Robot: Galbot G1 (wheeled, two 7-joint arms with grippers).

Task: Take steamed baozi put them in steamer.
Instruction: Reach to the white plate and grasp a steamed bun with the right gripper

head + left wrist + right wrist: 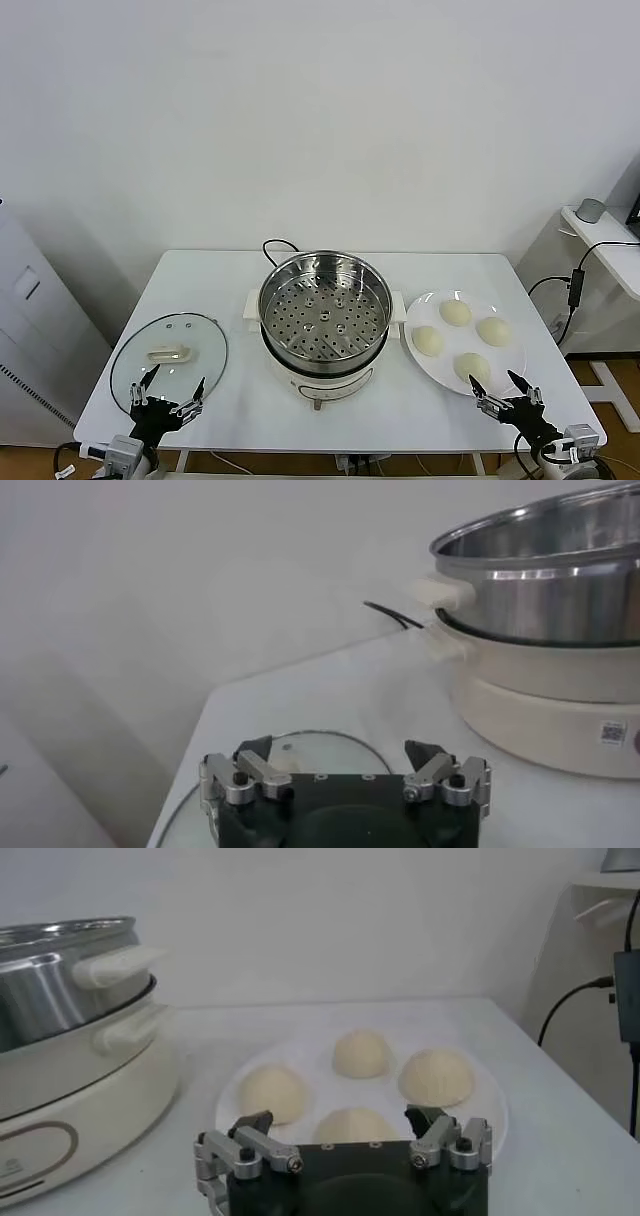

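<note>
Right tool [499, 392] gapes just beside steamed baozi [472, 366].

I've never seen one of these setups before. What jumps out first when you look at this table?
The shiny steamer stands uncovered at the middle of the white table, its perforated tray bare. On the robot's right, a white plate holds four cream-white steamed baozi; on its left lies a glass lid. At the near edge the left gripper hovers open by the lid and the right gripper open by the plate.
</note>
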